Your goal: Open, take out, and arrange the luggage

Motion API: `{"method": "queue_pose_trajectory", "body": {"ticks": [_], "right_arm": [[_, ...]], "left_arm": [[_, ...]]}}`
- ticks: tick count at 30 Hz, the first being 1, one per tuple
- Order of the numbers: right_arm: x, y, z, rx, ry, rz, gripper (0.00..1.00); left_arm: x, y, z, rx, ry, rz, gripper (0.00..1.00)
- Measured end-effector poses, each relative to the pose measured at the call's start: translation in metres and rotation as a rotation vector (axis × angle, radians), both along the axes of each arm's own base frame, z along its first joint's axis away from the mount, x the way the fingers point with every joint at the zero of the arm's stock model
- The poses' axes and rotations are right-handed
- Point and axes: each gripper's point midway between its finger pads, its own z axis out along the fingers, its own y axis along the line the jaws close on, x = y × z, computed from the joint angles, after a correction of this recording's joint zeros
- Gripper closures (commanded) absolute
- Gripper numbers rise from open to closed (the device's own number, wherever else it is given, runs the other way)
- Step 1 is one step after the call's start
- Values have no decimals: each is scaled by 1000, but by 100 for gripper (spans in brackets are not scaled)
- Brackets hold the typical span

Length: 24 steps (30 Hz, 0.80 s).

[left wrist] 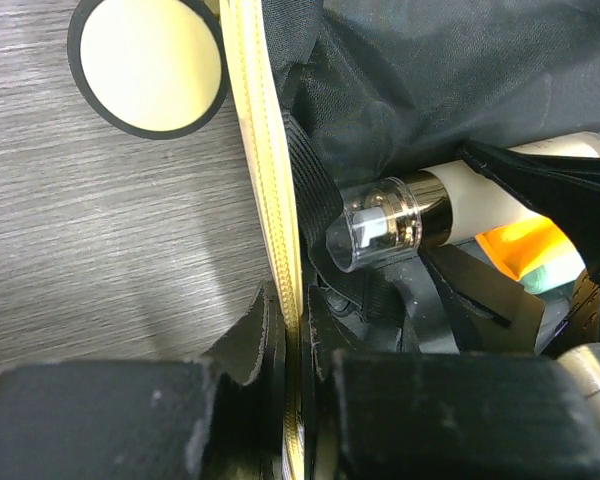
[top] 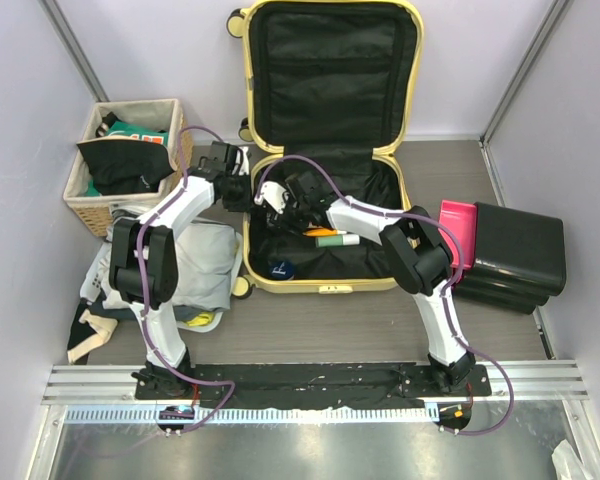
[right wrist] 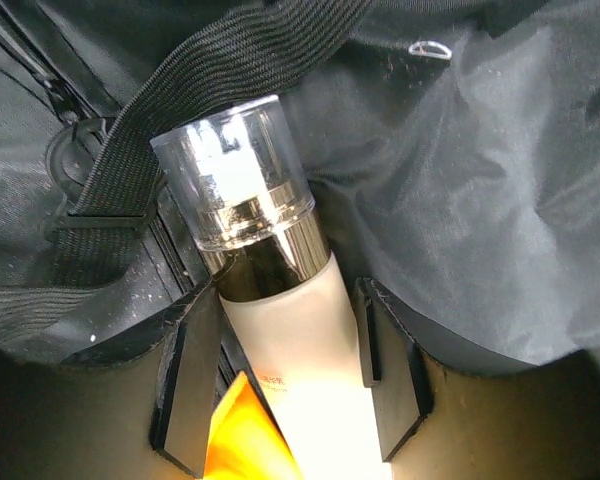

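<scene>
Right now the suitcase (top: 330, 100) lies open in the middle of the top view. Its lid stands upright against the back wall and its base sits flat on the table just in front of the arms.

The left gripper (top: 242, 190) is at the base's left edge. Its wrist view shows the jaws pinched tight on the yellow zip rim (left wrist: 270, 200), one finger outside the shell and one inside against the black lining. A cream wheel (left wrist: 148, 65) shows at the upper left of that frame.

The right gripper (top: 280, 196) reaches into the upper left part of the base. Its jaws are partly closed around a white bottle (right wrist: 250, 230) with a clear cap and dark collar, and the pads (right wrist: 185, 380) press against both sides of the body. A black strap (right wrist: 210, 80) runs behind the cap, and something orange (right wrist: 245, 440) lies at the bottom edge of that frame.

A wicker basket (top: 90, 205) stands at the upper left of the top view, and a black case (top: 515, 250) sits at the right.
</scene>
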Motion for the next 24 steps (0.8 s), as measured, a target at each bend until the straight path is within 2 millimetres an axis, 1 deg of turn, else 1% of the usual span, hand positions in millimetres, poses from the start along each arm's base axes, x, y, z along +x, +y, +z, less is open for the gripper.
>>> {"method": "queue_pose_trajectory", "body": {"ticks": [5, 7, 9, 13, 18, 21, 22, 24], "right_arm": [[-1, 4, 5, 68, 12, -11, 99], [-3, 3, 10, 108, 13, -46, 99], [-2, -3, 18, 151, -4, -98, 99], [-1, -16, 48, 225, -35, -190, 99], [7, -29, 103, 327, -104, -311, 99], [7, -38, 131, 380, -153, -367, 99], [7, -41, 137, 393, -166, -380, 99], [6, -44, 143, 407, -175, -400, 99]], "left_arm": [[0, 0, 1, -1, -1, 1, 100], [-1, 0, 1, -1, -1, 0, 100], [-3, 1, 1, -1, 5, 0, 100], [-7, 2, 2, 2, 14, 1, 100], [-8, 2, 2, 3, 16, 2, 100], [-10, 3, 3, 3, 17, 2, 100], [-11, 3, 4, 3, 18, 3, 100], [-12, 3, 4, 3, 20, 3, 100]]}}
